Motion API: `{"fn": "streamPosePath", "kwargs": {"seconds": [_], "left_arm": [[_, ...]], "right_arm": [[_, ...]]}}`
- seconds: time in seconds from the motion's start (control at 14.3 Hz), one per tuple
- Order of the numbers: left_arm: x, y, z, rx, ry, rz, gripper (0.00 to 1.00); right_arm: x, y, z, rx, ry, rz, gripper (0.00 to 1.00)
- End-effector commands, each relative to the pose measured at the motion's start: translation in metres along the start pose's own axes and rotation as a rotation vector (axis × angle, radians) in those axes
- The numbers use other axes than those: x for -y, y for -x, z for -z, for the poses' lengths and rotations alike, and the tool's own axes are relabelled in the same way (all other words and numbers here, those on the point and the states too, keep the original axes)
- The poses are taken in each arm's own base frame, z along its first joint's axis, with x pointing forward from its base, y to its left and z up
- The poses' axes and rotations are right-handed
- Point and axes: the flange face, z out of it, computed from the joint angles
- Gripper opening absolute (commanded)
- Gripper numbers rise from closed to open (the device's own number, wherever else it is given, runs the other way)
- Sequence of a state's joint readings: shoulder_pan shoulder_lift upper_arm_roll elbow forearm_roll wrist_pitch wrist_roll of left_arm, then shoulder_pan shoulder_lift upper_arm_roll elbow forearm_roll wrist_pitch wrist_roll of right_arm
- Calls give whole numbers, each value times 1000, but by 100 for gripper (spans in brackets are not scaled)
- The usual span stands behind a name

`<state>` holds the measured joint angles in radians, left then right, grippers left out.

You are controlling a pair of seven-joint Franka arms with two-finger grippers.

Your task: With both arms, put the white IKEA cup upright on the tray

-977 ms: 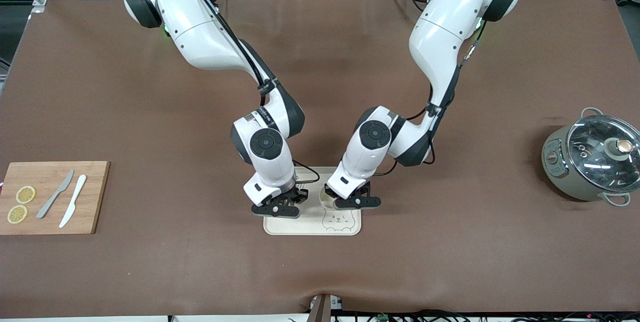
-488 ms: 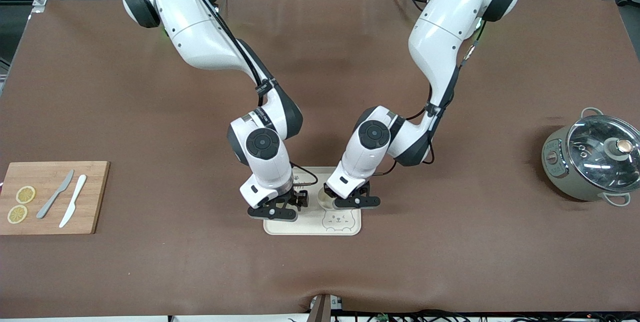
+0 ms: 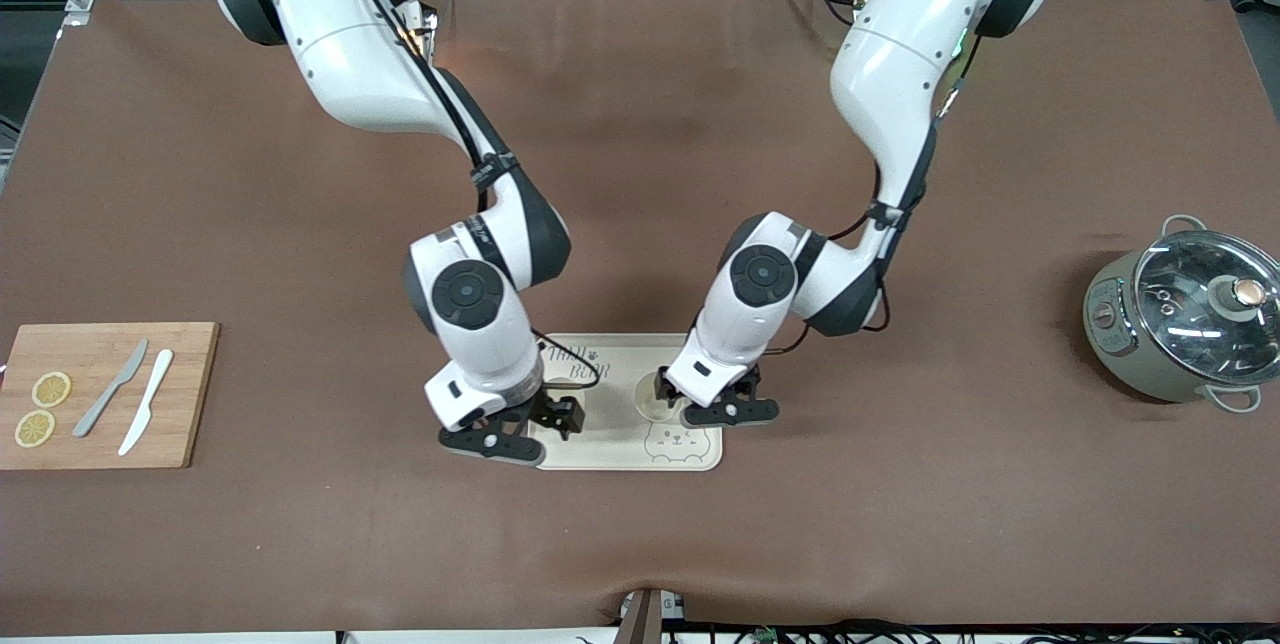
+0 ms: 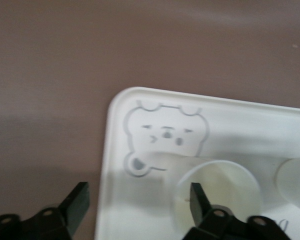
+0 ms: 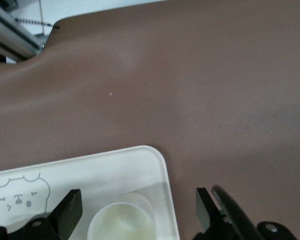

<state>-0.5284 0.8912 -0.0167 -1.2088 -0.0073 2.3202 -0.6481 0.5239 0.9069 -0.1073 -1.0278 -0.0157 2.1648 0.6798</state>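
Note:
The cream tray [image 3: 610, 446] with a bear drawing lies nearer the front camera, mid-table. A white cup [image 3: 652, 398] stands upright on it, beside the bear. My left gripper [image 3: 712, 402] is open and empty over the tray's end toward the left arm. In the left wrist view [image 4: 138, 201] the cup [image 4: 217, 192] sits partly behind one finger, on the tray [image 4: 240, 130]. My right gripper [image 3: 545, 419] is open and empty over the tray's other end. The right wrist view [image 5: 137, 210] shows a white cup [image 5: 122, 225] upright on the tray [image 5: 90, 175], near its rim.
A wooden cutting board [image 3: 195, 394] with two lemon slices [image 3: 50, 389] and two knives [image 3: 112, 389] lies at the right arm's end. A grey pot [image 3: 1185, 319] with a glass lid stands at the left arm's end. A pale round shape [image 4: 295, 180] beside the cup is unclear.
My right gripper has moved away from the cup toward the right arm's end, uncovering the tray's lettering. My left gripper has shifted slightly toward the left arm's end. The cup stays put.

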Motion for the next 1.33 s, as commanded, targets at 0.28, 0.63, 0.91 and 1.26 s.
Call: {"fn": "streamPosePath", "kwargs": {"seconds": [0.28,0.63,0.91,1.26], "left_arm": [[120,-89,126,-36,-29,-204,100],[216,-119,127,-11,-67,-181,100],[264,-110,217,41,-84,-223,100],[283,-79,330,113,-97,-222,100]], "right_arm": [[-106,-67,53,71,15,37,100],[-202,-111,114,77,10,-12,100],[-283,-118,157,117,12,25,100],[-347,-101,210,112,-23,20,100]]}}
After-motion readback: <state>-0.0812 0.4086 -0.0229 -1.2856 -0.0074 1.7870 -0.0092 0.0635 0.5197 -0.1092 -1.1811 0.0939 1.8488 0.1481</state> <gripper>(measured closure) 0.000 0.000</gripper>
